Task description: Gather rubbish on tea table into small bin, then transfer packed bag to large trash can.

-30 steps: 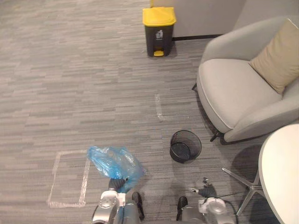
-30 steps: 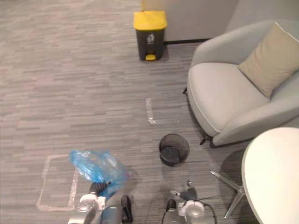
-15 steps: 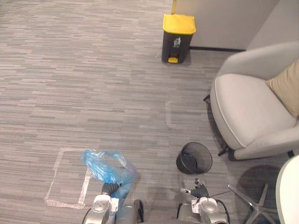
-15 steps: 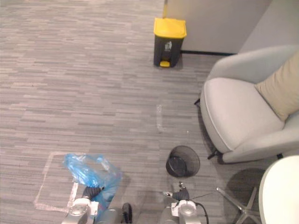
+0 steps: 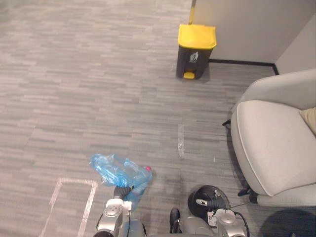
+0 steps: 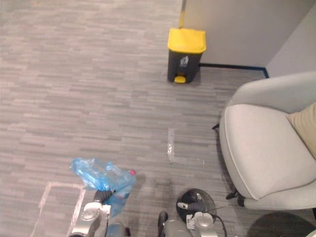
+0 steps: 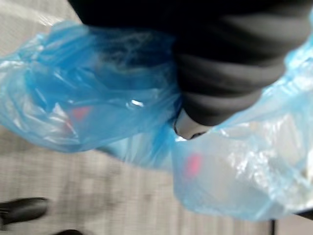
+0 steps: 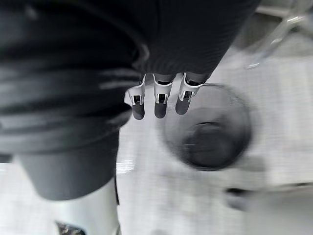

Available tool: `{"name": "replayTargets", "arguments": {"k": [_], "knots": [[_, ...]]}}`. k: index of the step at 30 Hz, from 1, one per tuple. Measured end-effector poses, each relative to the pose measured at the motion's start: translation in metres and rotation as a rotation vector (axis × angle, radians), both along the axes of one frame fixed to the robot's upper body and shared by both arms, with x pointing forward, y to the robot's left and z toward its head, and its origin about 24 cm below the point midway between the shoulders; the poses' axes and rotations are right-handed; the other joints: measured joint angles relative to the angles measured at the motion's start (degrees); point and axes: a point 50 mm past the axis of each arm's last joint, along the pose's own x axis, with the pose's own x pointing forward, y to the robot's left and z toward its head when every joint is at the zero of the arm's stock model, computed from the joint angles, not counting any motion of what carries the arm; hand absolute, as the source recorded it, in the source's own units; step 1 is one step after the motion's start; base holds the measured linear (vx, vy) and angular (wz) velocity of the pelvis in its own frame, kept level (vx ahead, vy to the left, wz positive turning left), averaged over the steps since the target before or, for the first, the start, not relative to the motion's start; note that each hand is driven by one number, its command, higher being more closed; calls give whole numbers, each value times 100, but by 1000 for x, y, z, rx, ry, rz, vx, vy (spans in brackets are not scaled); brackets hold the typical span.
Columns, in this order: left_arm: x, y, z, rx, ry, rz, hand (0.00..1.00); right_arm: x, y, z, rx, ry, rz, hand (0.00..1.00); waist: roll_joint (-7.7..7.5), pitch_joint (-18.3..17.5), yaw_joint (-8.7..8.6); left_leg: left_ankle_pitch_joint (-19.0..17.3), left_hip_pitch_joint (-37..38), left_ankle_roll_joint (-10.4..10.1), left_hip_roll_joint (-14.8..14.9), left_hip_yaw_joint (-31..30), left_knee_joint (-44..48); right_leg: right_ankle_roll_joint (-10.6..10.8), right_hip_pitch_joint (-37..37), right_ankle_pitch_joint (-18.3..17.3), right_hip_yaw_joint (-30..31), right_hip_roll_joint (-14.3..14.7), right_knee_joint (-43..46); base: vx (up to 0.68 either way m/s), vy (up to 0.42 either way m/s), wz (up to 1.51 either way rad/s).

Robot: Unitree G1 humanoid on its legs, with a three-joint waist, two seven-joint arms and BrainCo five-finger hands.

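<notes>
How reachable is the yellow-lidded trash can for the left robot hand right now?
Probably not yet: the left robot hand holds the blue bag, and the trash can stands far off across the carpet, its lid shut.

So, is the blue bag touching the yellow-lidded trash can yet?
Apart. The left eye view shows the blue bag low in the frame and the trash can by the wall, with a broad stretch of carpet between them.

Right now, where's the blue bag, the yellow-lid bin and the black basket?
crinkly blue plastic bag (image 5: 117, 170): left eye view, low, left of centre.
yellow-lidded dark trash can (image 5: 196, 36): left eye view, lid.
black wire-mesh bin (image 8: 208, 144): right wrist view, inside bottom.
</notes>
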Motion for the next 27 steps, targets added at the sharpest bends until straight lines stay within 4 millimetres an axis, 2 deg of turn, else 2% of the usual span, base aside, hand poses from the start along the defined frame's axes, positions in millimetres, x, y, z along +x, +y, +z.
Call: {"name": "replayTargets", "arguments": {"k": [1,2,4,5,6,7,8,10,12,13,14,15,16,17,18,19,20,21,22,23,24,25,26,27], "knots": [[0,0,0,-1,1,1,100,2,1,1,4,-5,-5,0,-7,5,32,-45,-153,13,1,-22,-275,44,65,-21,94,-35,-59,321,177,-67],[-1,0,-1,-2,4,4,100,5,5,1,16,-11,-6,0,-30,25,39,-39,-351,8,-49,-104,-931,133,166,-72,212,-122,-99,327,232,-51],[0,-1,-1,-7,3,2,100,3,4,0,19,-6,-30,0,-85,60,38,221,-383,-35,-342,-310,-2346,386,339,-230,338,-330,-143,265,220,-37],[0,-5,-1,-17,2,0,100,0,-3,-1,4,9,-45,0,30,38,38,732,-299,-149,-419,-536,-3452,564,418,-346,460,-350,-157,330,333,-53],[-2,-6,-2,-18,13,0,100,-4,-8,-4,-12,35,-50,0,85,40,92,1447,-221,-72,-450,-602,-3650,761,440,-481,618,-359,-145,392,396,-46],[-3,-4,-4,-14,23,0,100,-6,-4,-7,-3,53,-46,0,-21,8,92,1386,-222,-42,-593,-534,-3623,786,465,-494,703,-490,-161,355,319,-24],[0,0,-2,1,13,-2,100,-9,-2,-8,4,63,-48,0,-138,-2,57,1170,-239,86,-770,-439,-3514,853,495,-517,728,-705,-160,345,272,-2],[0,2,-2,6,15,-2,100,-12,-1,-11,8,78,-50,0,-180,-10,114,703,-191,218,-897,-228,-3151,973,435,-586,889,-914,206,369,292,-35],[-5,4,-4,10,30,0,100,-10,1,-10,11,73,-44,0,-157,-12,143,419,121,302,-940,-26,-3134,1110,68,-614,1146,-986,1280,344,221,-53],[-9,5,-5,17,39,-7,100,-11,3,-11,15,77,-41,0,-162,-13,129,303,373,336,-978,39,-3226,1419,-322,-478,1219,-1010,2223,348,168,-31],[-10,7,-6,26,42,-13,100,-11,5,-11,20,77,-40,0,-174,-18,125,250,524,363,-1002,71,-3306,1601,-584,-445,1265,-1017,2800,350,107,-14],[-10,10,-6,42,46,-26,100,-12,8,-12,27,79,-37,0,-189,-25,76,198,743,391,-1031,93,-3410,1608,-985,-539,1262,-964,3638,372,50,5],[-11,13,-5,55,47,-35,100,-12,8,-12,27,81,-35,0,-174,-10,2,139,973,420,-1042,86,-3536,1347,-1328,-681,1062,-926,4088,386,27,4],[-10,14,-5,60,46,-29,100,-12,7,-12,25,81,-34,0,-164,13,-1,125,1139,432,-1046,89,-3634,1183,-1513,-772,946,-882,4189,415,-11,-3],[-9,17,-4,69,43,-23,100,-11,7,-11,23,80,-32,0,-119,47,-16,110,1482,450,-1007,80,-3878,938,-1785,-904,718,-746,4091,431,-55,-9],[-6,17,-3,74,34,-21,100,-10,6,-10,21,73,-30,0,-73,71,-54,107,1728,449,-934,77,-4064,789,-2013,-966,497,-582,3715,436,-78,-4],[-3,17,-1,77,27,-20,100,-6,5,-9,14,61,-23,0,-33,94,-70,107,1859,449,-881,78,-4154,732,-2132,-936,349,-475,3319,536,-147,15],[2,19,0,84,18,-23,100,-4,5,-7,6,56,-8,0,-24,101,-107,94,2018,424,-827,56,-4257,674,-2291,-647,172,-356,2357,461,-140,24],[2,20,0,89,22,-23,100,-3,5,-7,2,55,-1,0,-58,87,-119,65,2093,373,-840,27,-4306,679,-2282,-358,115,-342,1834,603,-176,52],[5,19,0,86,21,-25,100,-6,0,-8,-7,64,-5,0,-50,89,-217,-74,2277,137,-829,-201,-4346,177,-2185,591,-15,-297,1311,518,-147,33],[5,14,-1,74,22,-29,100,-1,-4,-5,-23,54,-6,0,122,62,-193,-40,2269,66,-636,-319,-4334,174,-2127,518,-108,-150,1370,419,-114,24],[6,15,0,75,20,-31,100,1,-4,-4,-24,46,-7,0,116,65,-185,36,2277,7,-610,-363,-4311,130,-2124,379,-124,-150,1463,448,-168,14],[7,14,0,73,19,-31,100,1,-7,-3,-25,43,-24,0,116,63,-252,153,2359,-159,-579,-540,-4247,8,-2044,106,-254,-180,1667,442,-188,34],[7,12,0,68,19,-32,100,-2,-8,-5,-19,52,-43,0,119,64,-291,223,2370,-209,-523,-613,-4051,-43,-1863,-44,-341,-178,1677,600,-251,56]]}}
